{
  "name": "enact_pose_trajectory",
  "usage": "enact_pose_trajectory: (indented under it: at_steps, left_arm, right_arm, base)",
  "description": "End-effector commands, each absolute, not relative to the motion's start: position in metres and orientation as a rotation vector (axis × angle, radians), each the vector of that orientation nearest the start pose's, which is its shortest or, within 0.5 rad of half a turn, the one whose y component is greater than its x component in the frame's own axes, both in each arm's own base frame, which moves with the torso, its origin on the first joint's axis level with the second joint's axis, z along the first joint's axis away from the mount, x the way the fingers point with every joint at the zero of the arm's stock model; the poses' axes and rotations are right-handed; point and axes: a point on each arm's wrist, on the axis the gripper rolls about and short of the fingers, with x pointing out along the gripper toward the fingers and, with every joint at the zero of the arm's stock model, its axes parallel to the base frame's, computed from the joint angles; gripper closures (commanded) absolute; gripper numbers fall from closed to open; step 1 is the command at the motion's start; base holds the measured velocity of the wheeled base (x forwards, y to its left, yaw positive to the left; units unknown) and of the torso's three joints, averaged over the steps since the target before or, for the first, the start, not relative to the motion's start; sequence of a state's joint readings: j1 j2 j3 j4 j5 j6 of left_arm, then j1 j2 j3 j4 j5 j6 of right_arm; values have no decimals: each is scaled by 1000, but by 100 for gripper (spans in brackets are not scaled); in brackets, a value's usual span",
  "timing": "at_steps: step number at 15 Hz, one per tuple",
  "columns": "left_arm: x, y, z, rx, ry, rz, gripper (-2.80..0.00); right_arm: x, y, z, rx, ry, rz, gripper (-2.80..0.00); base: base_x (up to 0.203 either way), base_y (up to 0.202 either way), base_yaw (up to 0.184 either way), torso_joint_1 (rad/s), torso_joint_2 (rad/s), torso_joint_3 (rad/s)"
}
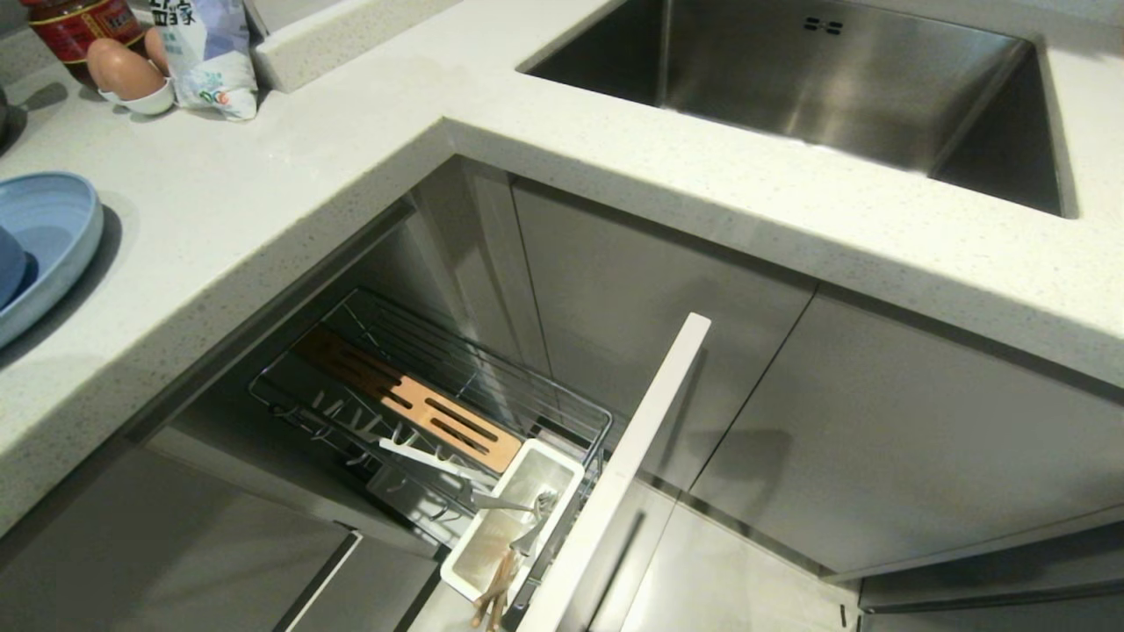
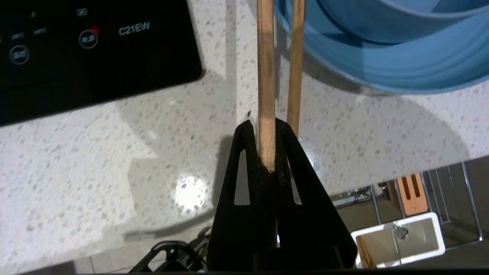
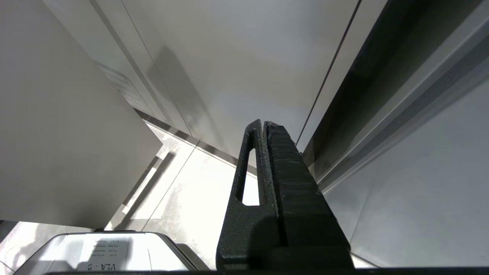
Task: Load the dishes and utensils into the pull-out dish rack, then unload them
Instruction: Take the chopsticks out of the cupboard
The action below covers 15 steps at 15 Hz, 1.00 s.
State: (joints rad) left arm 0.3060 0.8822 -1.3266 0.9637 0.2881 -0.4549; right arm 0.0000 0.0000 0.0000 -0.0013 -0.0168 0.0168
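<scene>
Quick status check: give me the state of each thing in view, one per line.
Left hand: shut on one chopstick.
Right hand: shut, empty.
Dish rack: pulled out.
Cutlery box: holds chopsticks and metal utensil.
Plate: on counter, bowl inside.

We hold our left gripper [image 2: 263,128] over the counter, its fingers clamped tight on a thin stick (both tips nearly meeting). Our right gripper [image 3: 264,124] hangs parked low, fingers pressed together, holding nothing.

left hand [image 2: 263,126], right hand [image 3: 264,124]: matte black, tapered fingers with slotted cutouts.
</scene>
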Motion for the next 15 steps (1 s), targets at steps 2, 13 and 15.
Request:
enact_pose_trajectory:
  at_steps: [2, 13, 15]
  left_arm:
    - [32, 17, 319, -431, 411, 695, 0]
    - [61, 26, 318, -425, 447, 704, 0]
    - [64, 27, 319, -409, 442, 698, 0]
  right_arm:
    - [-23, 0, 75, 17, 0, -17, 0]
    - [-23, 0, 75, 17, 0, -17, 0]
    - [-23, 0, 75, 17, 0, -17, 0]
  base:
    - [0, 0, 0, 0, 0, 0]
    - [0, 0, 0, 0, 0, 0]
    - [0, 0, 0, 0, 0, 0]
